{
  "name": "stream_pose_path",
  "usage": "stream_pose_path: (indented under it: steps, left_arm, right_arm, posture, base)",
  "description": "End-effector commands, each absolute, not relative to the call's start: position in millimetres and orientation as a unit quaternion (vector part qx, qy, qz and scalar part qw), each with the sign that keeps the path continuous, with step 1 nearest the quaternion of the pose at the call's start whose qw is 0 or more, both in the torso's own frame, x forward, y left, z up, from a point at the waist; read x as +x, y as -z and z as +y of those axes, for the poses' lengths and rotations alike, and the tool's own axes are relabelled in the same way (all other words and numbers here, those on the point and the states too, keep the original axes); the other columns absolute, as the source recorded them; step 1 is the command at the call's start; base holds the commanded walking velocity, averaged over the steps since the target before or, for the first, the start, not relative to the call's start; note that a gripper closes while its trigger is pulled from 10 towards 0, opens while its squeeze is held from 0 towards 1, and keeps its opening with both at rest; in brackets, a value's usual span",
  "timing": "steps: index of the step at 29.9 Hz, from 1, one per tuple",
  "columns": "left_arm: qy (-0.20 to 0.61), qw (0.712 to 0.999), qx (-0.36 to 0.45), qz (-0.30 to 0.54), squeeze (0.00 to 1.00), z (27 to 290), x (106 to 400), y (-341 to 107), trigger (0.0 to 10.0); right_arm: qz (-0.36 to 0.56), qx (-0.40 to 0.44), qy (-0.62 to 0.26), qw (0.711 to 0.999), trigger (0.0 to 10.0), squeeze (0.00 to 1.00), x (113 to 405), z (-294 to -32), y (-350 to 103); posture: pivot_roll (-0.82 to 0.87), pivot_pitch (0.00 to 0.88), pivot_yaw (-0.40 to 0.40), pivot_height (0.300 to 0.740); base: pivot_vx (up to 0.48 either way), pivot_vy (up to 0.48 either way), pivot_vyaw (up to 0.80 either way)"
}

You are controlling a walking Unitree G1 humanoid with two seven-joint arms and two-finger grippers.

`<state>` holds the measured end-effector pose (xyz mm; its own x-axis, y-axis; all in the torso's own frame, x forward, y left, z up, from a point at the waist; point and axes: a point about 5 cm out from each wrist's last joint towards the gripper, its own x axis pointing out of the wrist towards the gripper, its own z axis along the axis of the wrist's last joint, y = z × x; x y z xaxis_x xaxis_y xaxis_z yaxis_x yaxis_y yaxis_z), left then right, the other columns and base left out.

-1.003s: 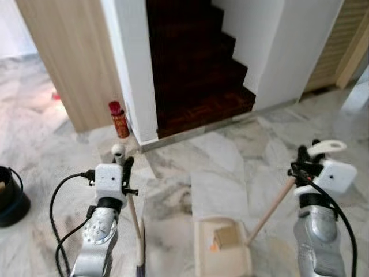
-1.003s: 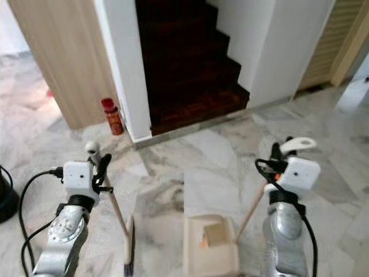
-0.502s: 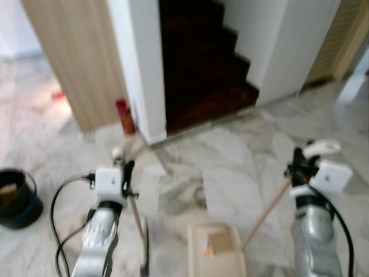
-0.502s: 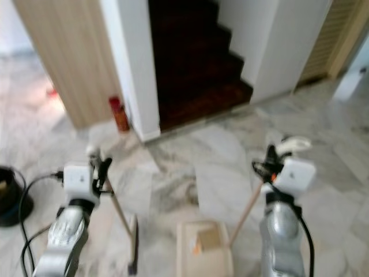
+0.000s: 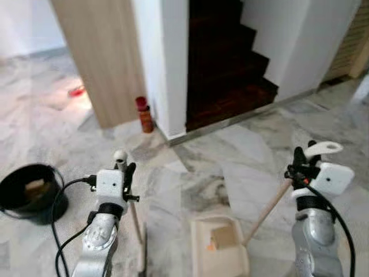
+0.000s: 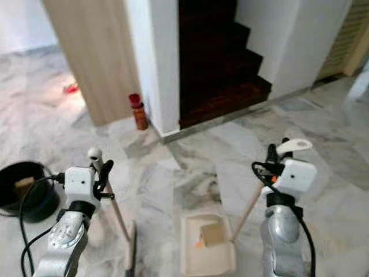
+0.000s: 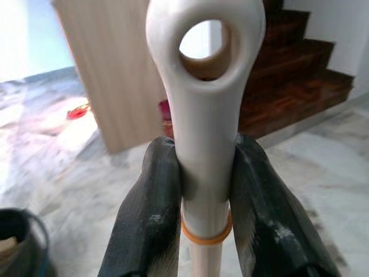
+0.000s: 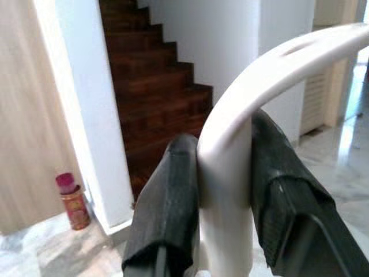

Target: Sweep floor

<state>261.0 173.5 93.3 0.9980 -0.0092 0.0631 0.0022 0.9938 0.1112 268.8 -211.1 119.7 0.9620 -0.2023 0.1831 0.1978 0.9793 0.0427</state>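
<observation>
Left wrist view: left pincer (image 7: 206, 190) tight around broom handle (image 7: 205, 115).

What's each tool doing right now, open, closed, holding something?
Left tool: closed on the white plastic top of the wooden broom handle.
Right tool: closed on the curved white plastic grip of the cream dustpan.

There was a dark wooden staircase (image 5: 225, 75) going up between white walls (image 5: 164, 57), with a light wood panel (image 5: 104, 57) on the far side of the nearer wall. A red-capped can (image 5: 144, 114) stood on the marble floor (image 5: 242, 156) right at the foot of that wall's corner. A black bucket (image 5: 29, 193) sat well apart, with something tan inside. Something small and red (image 5: 76, 90) lay further back, too blurry to tell.
</observation>
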Motion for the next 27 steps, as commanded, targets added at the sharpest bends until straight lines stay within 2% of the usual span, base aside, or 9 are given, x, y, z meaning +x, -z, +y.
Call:
stream_pose_path:
  steps: [1, 27]
  left_arm:
    - [0.009, 0.996, 0.066, -0.059, 0.00, 170.5, 263.7, -104.7, 10.0]
    - [0.009, 0.996, 0.069, -0.054, 0.00, 172.0, 262.3, -105.2, 10.0]
  right_arm:
    - [-0.122, 0.018, 0.108, 0.986, 10.0, 0.00, 268.8, -214.8, -131.6]
    - [-0.127, 0.027, 0.102, 0.986, 10.0, 0.00, 270.7, -208.3, -135.8]
  posture:
    - [-0.03, 0.000, 0.016, 0.740]
    - [-0.02, 0.000, 0.015, 0.740]
  base:
    - [0.000, 0.386, 0.00]
    - [0.000, 0.384, 0.00]
